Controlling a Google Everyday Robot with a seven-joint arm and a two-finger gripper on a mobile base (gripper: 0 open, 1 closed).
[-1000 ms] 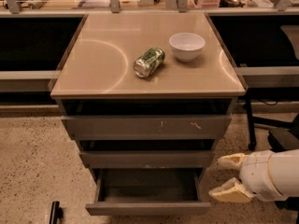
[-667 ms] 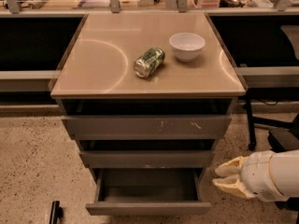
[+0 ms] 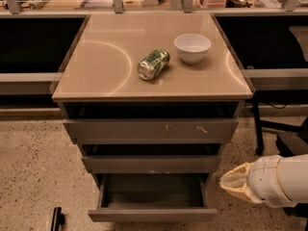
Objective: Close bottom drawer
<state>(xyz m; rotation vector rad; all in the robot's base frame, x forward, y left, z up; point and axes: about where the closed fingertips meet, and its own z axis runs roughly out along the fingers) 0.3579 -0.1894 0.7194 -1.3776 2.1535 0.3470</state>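
The bottom drawer (image 3: 152, 214) is the lowest of three grey handleless drawers in the cabinet. It stands pulled out, its shallow grey box open and empty. My gripper (image 3: 233, 182), with pale cream fingers on a white wrist, is low at the right, beside the drawer's right front corner and a little apart from it. Its fingers lie together in a closed point. It holds nothing.
On the cabinet's tan top (image 3: 96, 76) lie a green can (image 3: 154, 64) on its side and a white bowl (image 3: 192, 47). The scratched top drawer front (image 3: 150, 130) and middle front (image 3: 151, 163) sit above. A chair base (image 3: 284, 134) stands at the right, a dark object (image 3: 57, 219) on the speckled floor at the left.
The gripper's two fingers, spread apart a second ago, have closed together. The gripper stays at the drawer's right side. The drawer has not moved.
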